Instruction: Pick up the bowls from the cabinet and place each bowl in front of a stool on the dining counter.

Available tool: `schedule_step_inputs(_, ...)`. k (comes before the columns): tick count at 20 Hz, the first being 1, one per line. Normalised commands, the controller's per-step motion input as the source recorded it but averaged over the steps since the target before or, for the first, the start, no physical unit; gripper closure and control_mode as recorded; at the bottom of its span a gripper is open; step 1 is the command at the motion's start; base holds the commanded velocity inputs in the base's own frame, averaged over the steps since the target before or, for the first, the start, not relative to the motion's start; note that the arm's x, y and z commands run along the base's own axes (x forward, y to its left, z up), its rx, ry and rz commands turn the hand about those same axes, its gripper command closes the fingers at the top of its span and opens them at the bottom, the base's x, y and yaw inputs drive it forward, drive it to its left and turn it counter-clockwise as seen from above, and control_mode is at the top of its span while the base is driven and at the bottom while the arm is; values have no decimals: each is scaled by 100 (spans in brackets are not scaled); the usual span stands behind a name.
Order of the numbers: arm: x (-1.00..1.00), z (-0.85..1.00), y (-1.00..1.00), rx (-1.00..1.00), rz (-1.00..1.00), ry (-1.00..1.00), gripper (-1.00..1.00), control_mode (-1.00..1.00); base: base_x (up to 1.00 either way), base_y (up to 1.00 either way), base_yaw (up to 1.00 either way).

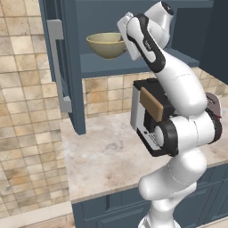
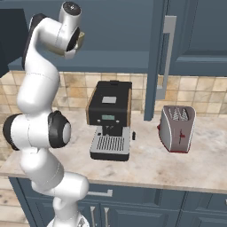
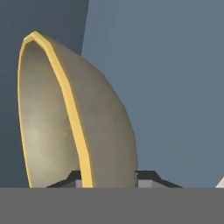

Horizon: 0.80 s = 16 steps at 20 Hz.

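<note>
Inside the open cabinet [image 1: 133,67], one olive-beige bowl [image 1: 107,44] sat pinched in the gripper [image 3: 107,178].
Its two fingers [image 3: 148,177] were closed on the bowl's yellow rim, one on the inner wall, one on the outer. Below the fingers, one coffee machine [image 2: 110,119] and one toaster [image 2: 177,128] stood on the counter [image 2: 146,164], beside the open cabinet door [image 1: 60,62].

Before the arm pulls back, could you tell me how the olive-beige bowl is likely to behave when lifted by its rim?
The olive-beige bowl looks rigid, so it should keep its shape. The pincer pinches only its thin wall at the rim, so the bowl may swing or tilt. Its smooth surface could slip, and it would probably chip if dropped.
</note>
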Motion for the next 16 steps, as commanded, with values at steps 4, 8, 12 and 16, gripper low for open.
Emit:
schedule_step_inputs(4, -72, 0, -38, 4, -3, -18, 100, -100, 0, 0, 0)
schedule_step_inputs(8, -85, 0, -48, 7, -4, -13, 100, -100, 0, 0, 0)
schedule_step_inputs(12, -90, 0, -50, 2, -4, -1, 100, -100, 0, 0, 0)
schedule_step_inputs(16, -100, 7, -44, 0, -5, 4, 100, -100, 0, 0, 0)
